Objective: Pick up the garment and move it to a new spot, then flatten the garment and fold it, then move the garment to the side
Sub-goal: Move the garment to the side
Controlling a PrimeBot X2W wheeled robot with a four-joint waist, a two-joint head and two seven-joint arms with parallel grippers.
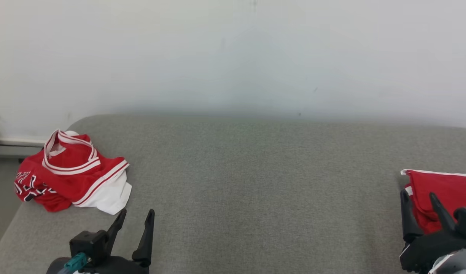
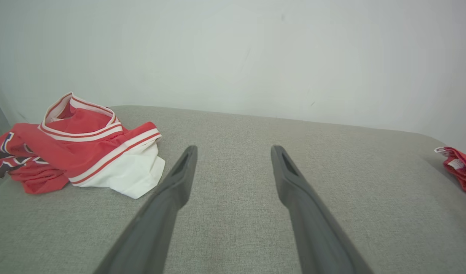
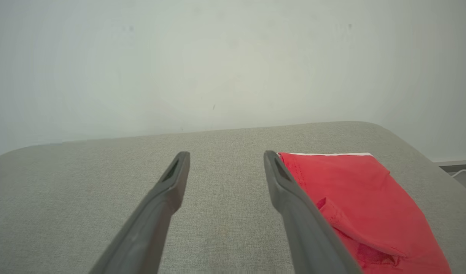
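Red and white fabric is lying in a crumpled heap at the far left of the grey upholstered surface [image 1: 255,182] — this jersey [image 1: 71,171], with its striped trim and a white panel spilling toward the middle, is looking like the garment waiting to be picked up. The left gripper [image 1: 137,213] is hovering near its right corner, fingers spread wide and holding nothing. In the left wrist view the jersey is sitting off to the left of the fingers, not between them. The coming reach is therefore likely turning on a swing leftward and forward, and the left arm is plainly the nearer one. The heap's longer run is lying roughly across the surface, though the crumpling is making any true axis hard to read. Well apart, at the right edge, a folded red garment [image 1: 442,190] is lying flat, and the right gripper [image 1: 418,195] is sitting just beside it — fingers parted wide and empty.
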